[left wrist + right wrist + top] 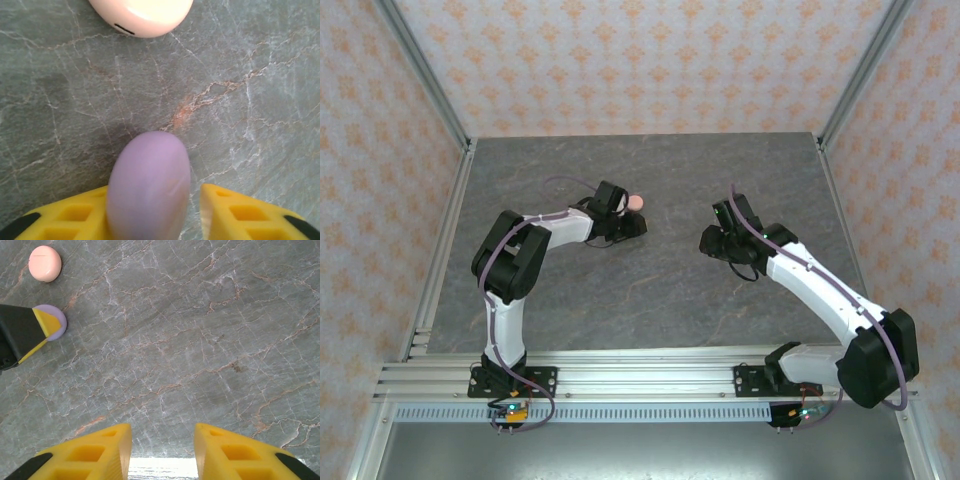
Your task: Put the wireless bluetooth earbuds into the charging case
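Observation:
A closed lilac charging case point(149, 190) lies between the yellow fingers of my left gripper point(154, 194). It touches the left finger, and a gap shows between it and the right finger point(235, 210), so the jaws stand open around it. A closed salmon-pink case point(142, 15) lies just beyond it on the table. From the right wrist view, the pink case point(45, 263) and the lilac case point(61, 320) sit at the far left. My right gripper point(162, 432) is open over bare table with nothing between its fingers. The earbuds are out of view.
The grey marble tabletop point(650, 280) is boxed in by patterned walls with metal rails on the left point(445, 250) and right. In the top view my left gripper point(620, 218) sits beside the pink case point(635, 201), and my right gripper point(718, 238) sits to their right.

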{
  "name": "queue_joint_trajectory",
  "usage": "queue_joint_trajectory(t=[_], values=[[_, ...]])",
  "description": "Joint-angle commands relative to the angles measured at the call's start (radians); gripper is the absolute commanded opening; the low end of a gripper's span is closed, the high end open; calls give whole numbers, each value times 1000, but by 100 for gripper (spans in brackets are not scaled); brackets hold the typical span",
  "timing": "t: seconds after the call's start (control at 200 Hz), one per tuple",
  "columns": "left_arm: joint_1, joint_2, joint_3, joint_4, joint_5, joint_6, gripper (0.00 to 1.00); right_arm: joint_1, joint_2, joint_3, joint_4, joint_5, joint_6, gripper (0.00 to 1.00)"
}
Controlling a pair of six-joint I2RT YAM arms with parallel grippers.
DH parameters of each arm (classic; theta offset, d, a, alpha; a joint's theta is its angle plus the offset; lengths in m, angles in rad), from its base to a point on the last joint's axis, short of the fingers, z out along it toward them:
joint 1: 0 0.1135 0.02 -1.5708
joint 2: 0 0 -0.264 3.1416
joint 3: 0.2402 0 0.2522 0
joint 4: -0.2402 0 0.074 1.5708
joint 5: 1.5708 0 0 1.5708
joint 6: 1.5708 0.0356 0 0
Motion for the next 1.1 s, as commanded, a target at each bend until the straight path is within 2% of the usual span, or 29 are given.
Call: queue_joint_trajectory(t=[0.0,0.14,0.31,0.501,0.791,0.976,1.096], values=[[6,-3,-10,-52,-57,13,53,-5,5,-7,13,13,10,39],[5,-45,-21,-83,-110,42,66,-5,6,-10,10,23,6,39],[5,-151,-33,-156,-208,106,73,-5,-12,-19,-3,119,9,41],[6,-297,-81,-245,-330,195,75,-5,-41,-29,-22,294,-20,42],[33,-515,-158,-400,-550,293,75,-4,-107,-108,50,580,-109,44],[83,-639,-231,-421,-673,346,77,-9,-106,-166,109,759,-136,48],[109,-695,-283,-410,-755,384,79,-36,-99,-201,157,816,-168,49]])
